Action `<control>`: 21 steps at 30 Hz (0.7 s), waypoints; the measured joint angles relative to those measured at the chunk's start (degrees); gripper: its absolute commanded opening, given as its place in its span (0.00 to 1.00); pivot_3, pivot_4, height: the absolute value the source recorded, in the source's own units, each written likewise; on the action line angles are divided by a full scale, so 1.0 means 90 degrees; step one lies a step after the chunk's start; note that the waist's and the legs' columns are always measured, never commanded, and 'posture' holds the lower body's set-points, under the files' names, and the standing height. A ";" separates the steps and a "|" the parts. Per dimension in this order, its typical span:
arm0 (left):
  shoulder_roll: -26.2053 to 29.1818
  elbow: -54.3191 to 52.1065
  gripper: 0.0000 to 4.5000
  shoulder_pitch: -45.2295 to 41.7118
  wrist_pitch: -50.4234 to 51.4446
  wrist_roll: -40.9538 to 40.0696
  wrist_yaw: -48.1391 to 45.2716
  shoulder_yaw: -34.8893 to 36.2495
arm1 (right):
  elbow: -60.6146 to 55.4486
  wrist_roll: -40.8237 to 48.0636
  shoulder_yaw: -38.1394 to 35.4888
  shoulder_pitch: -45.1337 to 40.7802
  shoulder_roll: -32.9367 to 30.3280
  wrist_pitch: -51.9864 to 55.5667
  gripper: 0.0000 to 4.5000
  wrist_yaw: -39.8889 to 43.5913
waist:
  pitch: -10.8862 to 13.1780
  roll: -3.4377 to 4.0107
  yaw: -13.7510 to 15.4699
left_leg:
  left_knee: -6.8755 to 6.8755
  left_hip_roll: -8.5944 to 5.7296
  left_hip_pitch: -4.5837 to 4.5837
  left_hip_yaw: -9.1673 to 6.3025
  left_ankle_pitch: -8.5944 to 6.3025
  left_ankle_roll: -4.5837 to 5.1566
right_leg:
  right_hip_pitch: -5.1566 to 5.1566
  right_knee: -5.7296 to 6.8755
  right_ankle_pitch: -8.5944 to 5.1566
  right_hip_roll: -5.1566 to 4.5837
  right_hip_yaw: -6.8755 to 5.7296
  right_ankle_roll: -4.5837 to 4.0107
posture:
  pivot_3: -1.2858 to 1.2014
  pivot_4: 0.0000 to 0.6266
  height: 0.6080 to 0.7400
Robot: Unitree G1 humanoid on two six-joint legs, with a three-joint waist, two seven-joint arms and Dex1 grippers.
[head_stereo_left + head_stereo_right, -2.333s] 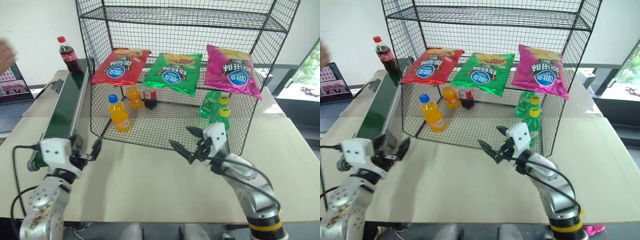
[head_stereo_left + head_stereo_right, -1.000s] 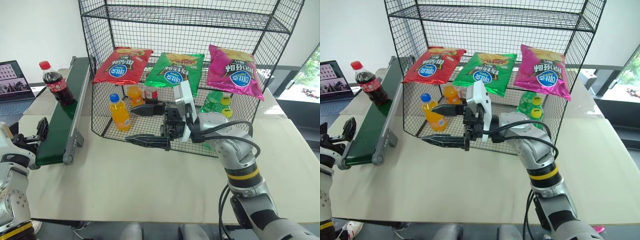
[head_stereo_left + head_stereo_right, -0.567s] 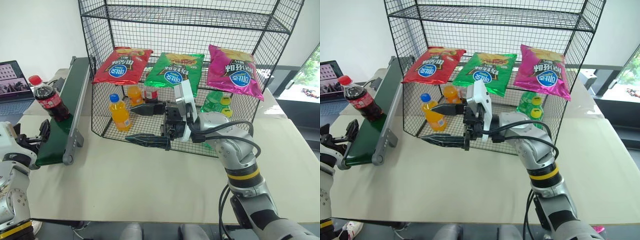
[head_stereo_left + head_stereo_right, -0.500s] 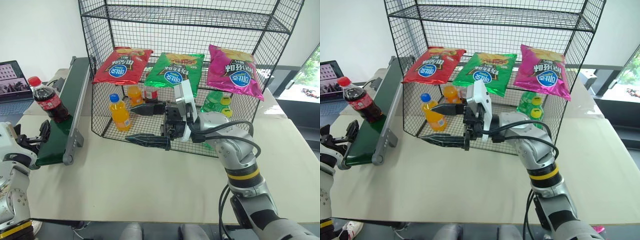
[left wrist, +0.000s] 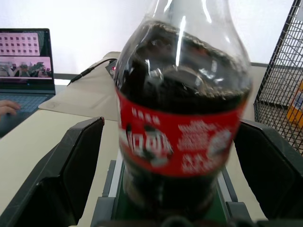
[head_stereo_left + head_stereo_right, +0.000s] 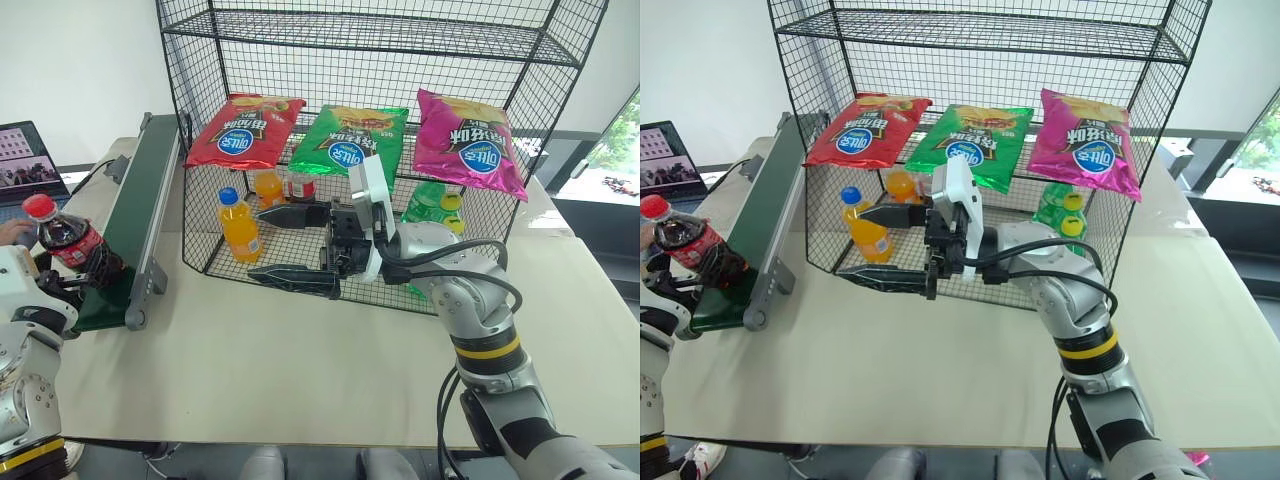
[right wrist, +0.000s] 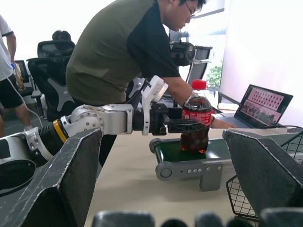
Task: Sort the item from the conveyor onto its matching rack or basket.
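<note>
While on conveyor | cola bottle: red label, white script

Head stereo pair: looks forward and down from above the table's near edge, the black wire rack central, the conveyor left of it. Left wrist camera: very close on the cola bottle at the conveyor's near end. Right wrist camera: from before the rack, faces that same bottle, farther off.

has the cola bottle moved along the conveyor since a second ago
Yes. The cola bottle has travelled down the conveyor away from the rack, to the belt's near end between the left gripper's open fingers.
</note>
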 measured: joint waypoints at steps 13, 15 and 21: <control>0.0073 -0.0422 0.67 0.0271 0.0340 -0.0376 -0.0191 0.0040 | -0.0060 -0.0077 -0.0001 0.0122 -0.0150 -0.0005 1.00 -0.0101 | 0.0003 -0.0002 0.0034 | 0.0000 -0.0001 -0.0001 -0.0001 0.0000 0.0000 | 0.0001 -0.0003 0.0000 -0.0002 -0.0001 0.0000 | 0.52 0.24 0.98; 0.0247 -0.0808 0.67 0.0435 0.0716 -0.0556 -0.0294 -0.0008 | -0.0187 -0.0193 -0.0001 0.0380 -0.0331 -0.0005 1.00 -0.0203 | 0.0013 -0.0009 0.0041 | 0.0000 -0.0001 -0.0006 -0.0001 0.0000 0.0000 | 0.0000 -0.0007 0.0000 -0.0003 -0.0001 0.0000 | 0.52 0.24 0.98; 0.0879 -0.2125 0.67 0.0653 0.1962 -0.1702 -0.0770 -0.0269 | -0.0862 -0.0362 -0.0134 0.1581 -0.0913 0.0061 1.00 -0.0746 | 0.0027 -0.0021 0.0049 | -0.0004 -0.0004 -0.0009 0.0001 -0.0001 -0.0001 | 0.0000 -0.0014 -0.0002 -0.0008 -0.0002 0.0003 | 0.52 0.24 0.98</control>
